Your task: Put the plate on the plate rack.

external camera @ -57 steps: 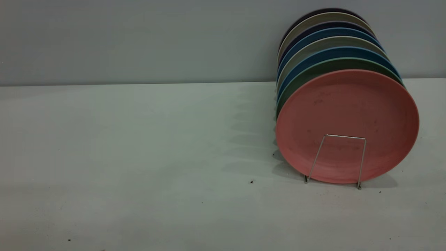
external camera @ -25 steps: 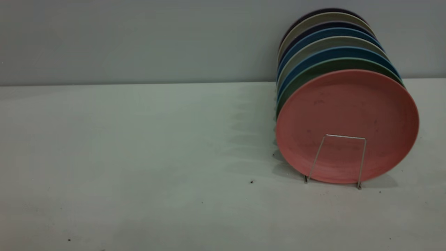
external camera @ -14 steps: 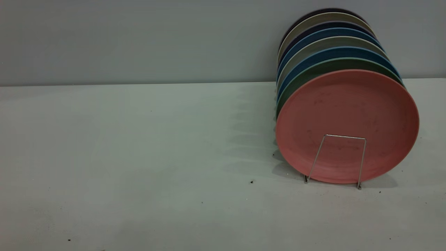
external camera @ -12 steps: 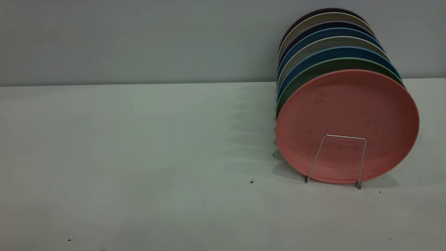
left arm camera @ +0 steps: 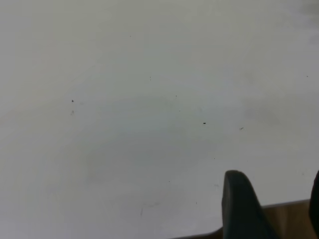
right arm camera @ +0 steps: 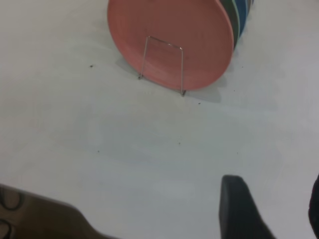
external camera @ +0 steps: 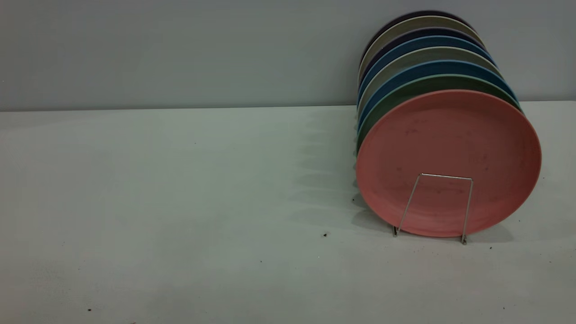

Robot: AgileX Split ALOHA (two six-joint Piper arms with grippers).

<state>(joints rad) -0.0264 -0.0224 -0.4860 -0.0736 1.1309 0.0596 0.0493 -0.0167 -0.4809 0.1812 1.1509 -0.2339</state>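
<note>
Now my right gripper [right arm camera: 271,209] is hanging above the table [right arm camera: 149,144], near its front edge and well apart from the rack [right arm camera: 162,64]. Its two dark fingers [right arm camera: 239,209] are standing apart with bare table showing between them, so it is open and holding nothing. My left gripper [left arm camera: 271,206] is also hanging over the table [left arm camera: 124,114] close to the edge, with one finger [left arm camera: 241,209] in full sight and the other only just entering at the border of the wrist picture. A wide gap is lying between them, so this one is spread too and is carrying nothing.

Looking outward from the right wrist, I am seeing the plate [right arm camera: 174,35] standing on edge in the rack, its face turned toward my side. In the exterior view the plate [external camera: 447,162] is sitting as the front one of a row, upright and leaning a little back, behind the squared front loop of the rack [external camera: 443,204]. The loop is crossing the lower part of the plate, and its two feet are resting on the table [external camera: 180,202].

Behind the plate, a green plate [external camera: 396,96] is standing close, and then blue plates [external camera: 427,67] and beige plates [external camera: 414,24] are following toward the wall [external camera: 180,49]. No arm is showing in the exterior view.
</note>
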